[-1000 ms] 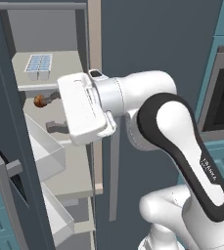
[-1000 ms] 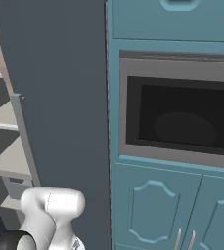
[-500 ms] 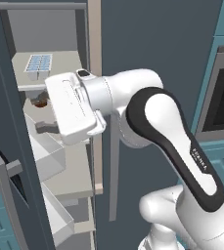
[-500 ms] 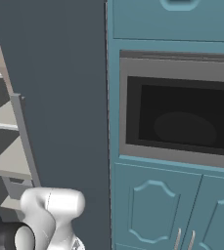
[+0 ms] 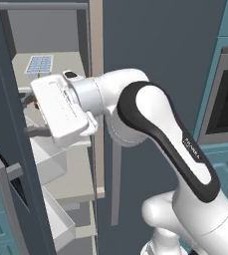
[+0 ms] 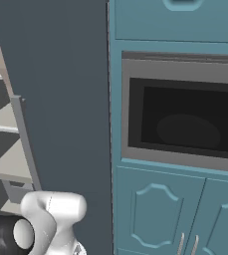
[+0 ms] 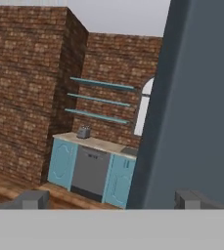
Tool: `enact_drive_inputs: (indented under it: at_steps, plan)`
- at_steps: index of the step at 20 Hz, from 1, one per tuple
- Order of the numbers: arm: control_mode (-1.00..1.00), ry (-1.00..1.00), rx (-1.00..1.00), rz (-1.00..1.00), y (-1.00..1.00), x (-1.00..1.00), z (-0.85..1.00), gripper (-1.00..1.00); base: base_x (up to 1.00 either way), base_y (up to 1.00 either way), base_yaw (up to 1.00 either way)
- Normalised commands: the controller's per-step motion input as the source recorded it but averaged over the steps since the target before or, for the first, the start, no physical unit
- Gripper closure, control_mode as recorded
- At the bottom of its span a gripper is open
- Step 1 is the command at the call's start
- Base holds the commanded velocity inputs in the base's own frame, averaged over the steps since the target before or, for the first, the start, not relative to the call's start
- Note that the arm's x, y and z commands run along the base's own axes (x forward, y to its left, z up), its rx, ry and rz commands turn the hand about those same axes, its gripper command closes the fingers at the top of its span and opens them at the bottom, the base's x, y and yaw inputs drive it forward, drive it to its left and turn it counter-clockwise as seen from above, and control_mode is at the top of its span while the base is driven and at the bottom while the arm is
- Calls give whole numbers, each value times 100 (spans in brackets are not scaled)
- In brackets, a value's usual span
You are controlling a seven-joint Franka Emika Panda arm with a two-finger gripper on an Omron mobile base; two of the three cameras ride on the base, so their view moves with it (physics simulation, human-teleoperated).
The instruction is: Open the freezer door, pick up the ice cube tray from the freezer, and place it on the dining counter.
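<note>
glossy white rounded arm point(image 5: 185, 219) links, black band-shaped joint cover with small white lettering along it; boxy white hand housing with ridged face, small dark round button on top; grey blocky fingertips point(image 7: 33, 199)

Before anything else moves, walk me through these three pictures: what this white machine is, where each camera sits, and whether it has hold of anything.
The white machine is a robot arm with dark joints, standing in a rendered kitchen.

Two cameras ride on its base behind it. The left one looks over the arm into the open freezer. The freezer door is swung out at the left of that picture, and the ice cube tray, white with pale blue cells, lies on an upper shelf. The right one shows the closed dark door beside a wall oven in teal cabinets.

The third camera sits on the hand itself. Its gripper shows as two small dark tips at the bottom, standing wide apart, with nothing between them. It faces past the door's edge toward a brick wall with shelves.

So the gripper holds nothing, and the tray is still in the freezer.
</note>
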Motion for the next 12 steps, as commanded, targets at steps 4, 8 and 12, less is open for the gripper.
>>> enact_drive_inputs:
  at_steps: [4,8,12]
  plan:
    - [-100,0,0,8,30,0,0,-100,0,0,0]
    - [-100,0,0,3,21,9,0,-100,0,0,0]
    - [-100,0,0,0,14,18,0,-100,0,0,0]
